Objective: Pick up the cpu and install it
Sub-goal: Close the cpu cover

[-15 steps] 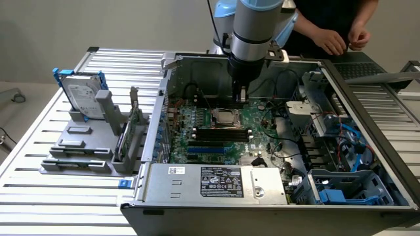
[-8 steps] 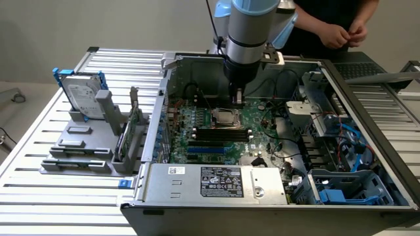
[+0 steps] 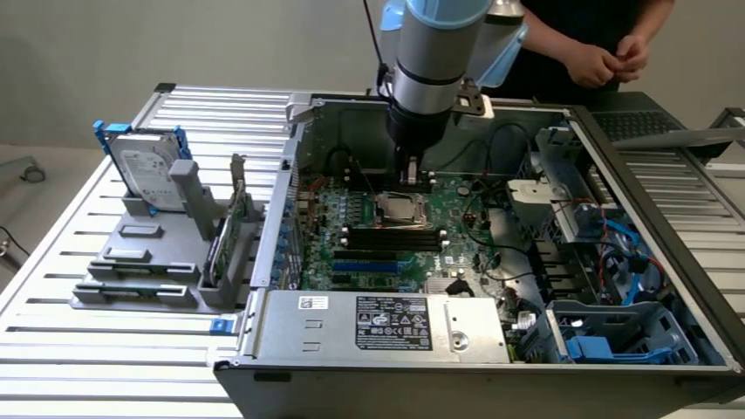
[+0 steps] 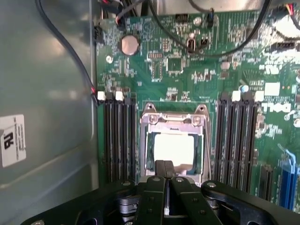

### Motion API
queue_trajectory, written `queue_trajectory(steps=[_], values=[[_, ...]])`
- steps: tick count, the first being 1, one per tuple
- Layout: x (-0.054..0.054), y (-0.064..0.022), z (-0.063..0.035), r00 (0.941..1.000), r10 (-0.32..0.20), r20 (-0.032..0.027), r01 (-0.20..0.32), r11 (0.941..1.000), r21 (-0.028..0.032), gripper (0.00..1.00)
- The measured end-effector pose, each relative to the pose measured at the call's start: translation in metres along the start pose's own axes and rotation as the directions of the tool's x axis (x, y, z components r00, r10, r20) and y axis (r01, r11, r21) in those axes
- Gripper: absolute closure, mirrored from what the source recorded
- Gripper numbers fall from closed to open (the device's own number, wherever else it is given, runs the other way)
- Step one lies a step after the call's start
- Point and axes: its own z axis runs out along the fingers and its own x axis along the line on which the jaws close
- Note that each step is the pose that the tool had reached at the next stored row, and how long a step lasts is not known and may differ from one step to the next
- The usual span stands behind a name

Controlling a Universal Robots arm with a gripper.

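Slatted metal table [image 3: 70, 349], plain wall behind. An open computer case [image 3: 466, 393] lies flat on the table and takes up most of the exterior view's right.

Near to far:
- Power supply [image 3: 372, 327] sits at the case's near edge, blue plastic parts in its near right corner.
- Grey parts tray [image 3: 140, 279] is on the table beside the case's left wall. A hard drive [image 3: 146, 166] with a blue bracket stands upright at the tray's far end.
- Motherboard [image 3: 385, 253] lies on the case floor, with black memory slots [image 4: 117, 136] on both sides of the socket [image 4: 152, 119].
- cpu [image 4: 173, 147] lies flat inside the metal-framed socket, silver face up, around mid-board.
- gripper [image 4: 165, 169] is directly over the cpu's edge with its fingers [image 4: 160, 166] pressed together and nothing between them. I can't tell whether the tips touch the chip.
- Arm [image 3: 425, 78] comes straight down into the case, wrist vertical and tool pointing at the board.
- A person stands at the table's far edge behind the case, hands [image 3: 611, 57] clasped together.
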Motion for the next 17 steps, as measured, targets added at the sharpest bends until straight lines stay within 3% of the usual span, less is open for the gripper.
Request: queue_trajectory(steps=[7, 9, 10, 13, 17], values=[[0.0, -0.0082, 0.0007, 0.9999, 0.012, -0.0025, -0.012, 0.9977, 0.0674, 0.89], [0.0, -0.009, 0.0013, 0.9999, 0.015, -0.0022, -0.015, 0.9964, 0.0831, 0.89], [0.0, -0.0091, 0.0019, 0.9999, 0.016, -0.0021, -0.016, 0.9959, 0.0889, 0.89], [-0.001, -0.0093, 0.0048, 0.9998, 0.018, -0.002, -0.017, 0.995, 0.0986, 0.89], [-0.002, -0.0097, 0.0116, 0.9998, 0.018, -0.002, -0.018, 0.9947, 0.1012, 0.89]])
